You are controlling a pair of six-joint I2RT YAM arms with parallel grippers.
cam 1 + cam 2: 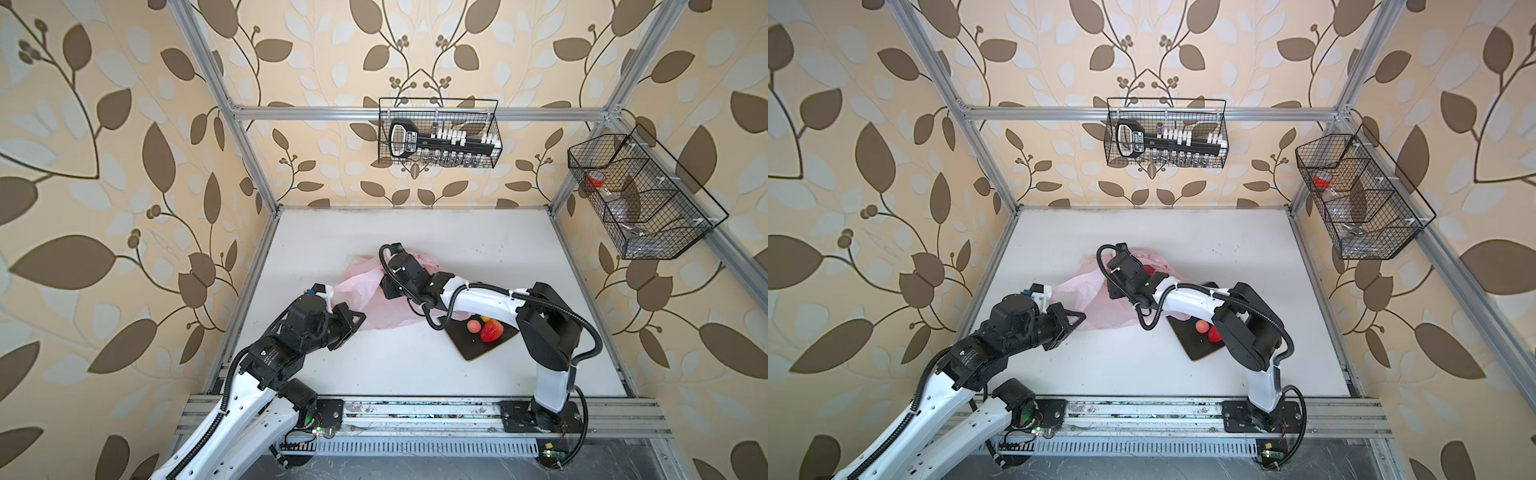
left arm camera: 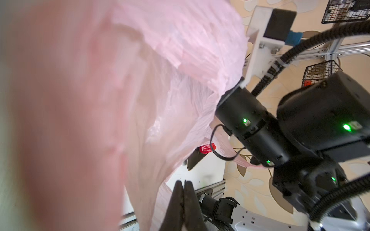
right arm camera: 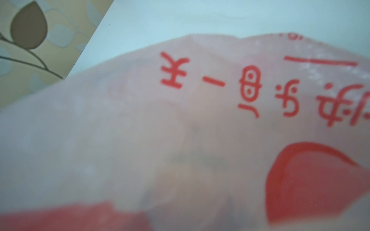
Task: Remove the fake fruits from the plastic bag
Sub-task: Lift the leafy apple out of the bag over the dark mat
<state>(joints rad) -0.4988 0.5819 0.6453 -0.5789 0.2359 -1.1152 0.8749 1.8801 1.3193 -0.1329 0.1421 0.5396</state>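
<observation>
Your left gripper (image 1: 360,316) is pressing its jaws flat together right at the near-left edge of the plastic bag (image 1: 386,313). The left wrist view is showing its two fingers (image 2: 176,206) closed, with pink film hanging just beside them, and you cannot tell whether any film is caught between them.

Your right gripper (image 1: 390,289) is reaching across the middle and moving fast with its fingers inside the bag. Its fingertips are hiding under the wrist and the film, so you cannot tell how wide they are standing or whether they are gripping anything. Its wrist camera is looking mostly at crinkled film with red lettering (image 3: 210,80) and a blurred orange-and-green shape (image 3: 190,172) behind it.

The bag is lying crumpled near the middle of the white table (image 1: 374,370), its right edge just beside the dark tray (image 1: 473,351). Three fake fruits are sitting close together on that tray: a red strawberry (image 1: 492,330), a pinkish-orange round one (image 1: 473,326) and a yellow one (image 1: 485,319).
</observation>
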